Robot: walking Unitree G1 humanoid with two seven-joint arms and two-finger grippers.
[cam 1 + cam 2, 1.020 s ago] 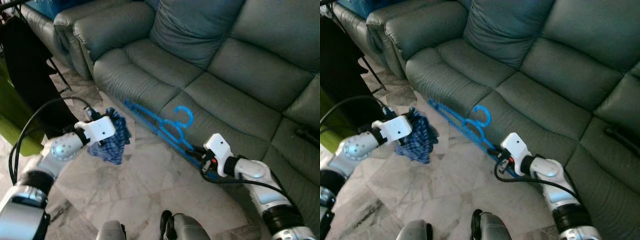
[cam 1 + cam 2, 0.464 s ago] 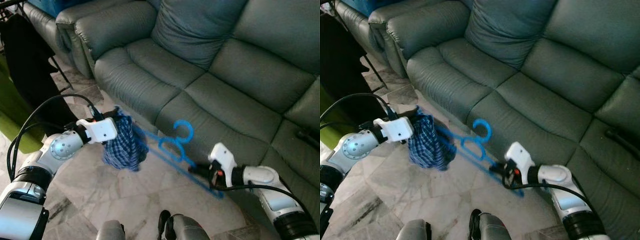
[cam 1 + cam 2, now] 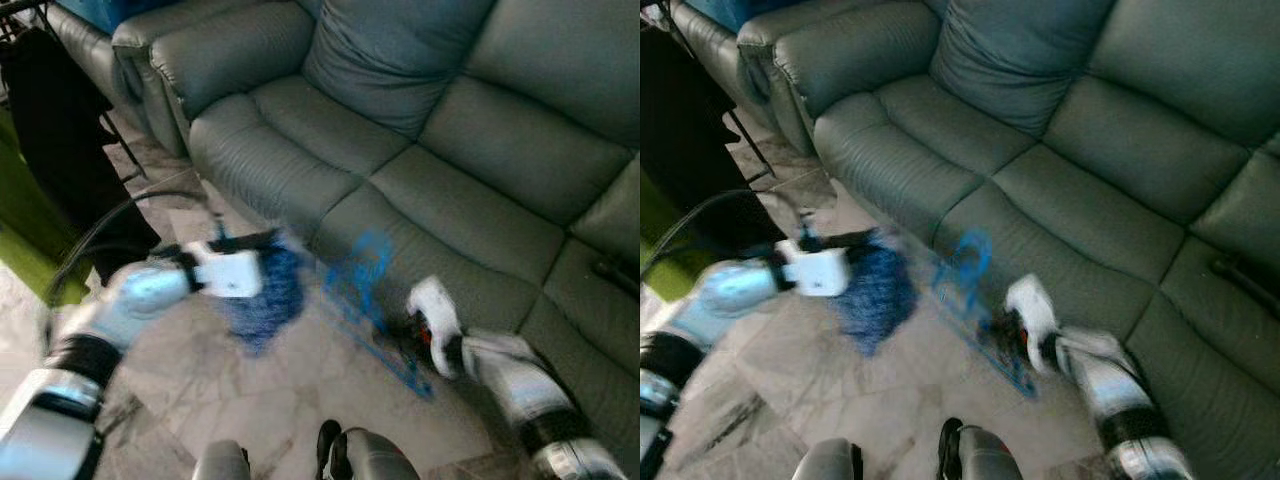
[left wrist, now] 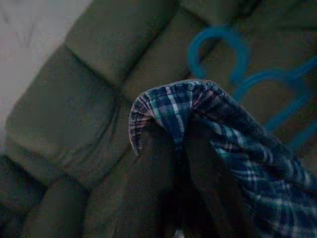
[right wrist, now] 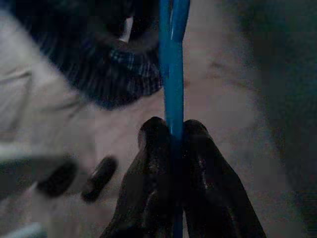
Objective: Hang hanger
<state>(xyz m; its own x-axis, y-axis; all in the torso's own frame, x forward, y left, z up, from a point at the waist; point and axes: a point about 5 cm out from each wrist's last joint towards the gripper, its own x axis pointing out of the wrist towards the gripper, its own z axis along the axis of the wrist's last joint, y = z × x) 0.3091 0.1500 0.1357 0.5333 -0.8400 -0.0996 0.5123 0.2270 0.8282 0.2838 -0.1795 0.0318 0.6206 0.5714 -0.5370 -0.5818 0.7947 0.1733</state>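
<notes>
Blur now smears both arms: they have swung closer together before the sofa (image 3: 420, 120); right gripper (image 5: 168, 131) pinches the hanger (image 5: 171, 59); left gripper (image 4: 181, 148) clamps the cloth (image 4: 237, 148) beside it; dressing it looks imminent.

left gripper (image 4: 181, 148) clamped; right gripper (image 5: 173, 130) pinched closed

A large grey-green leather sofa (image 3: 430, 150) with deep seat cushions and a plump back cushion (image 3: 395, 55) stretches across the room above a pale marble-tiled floor (image 3: 280, 400). A second matching seat (image 3: 120, 30) adjoins it at the far corner, with dark (image 3: 60, 150) and green fabric (image 3: 25, 240) hanging alongside.
</notes>
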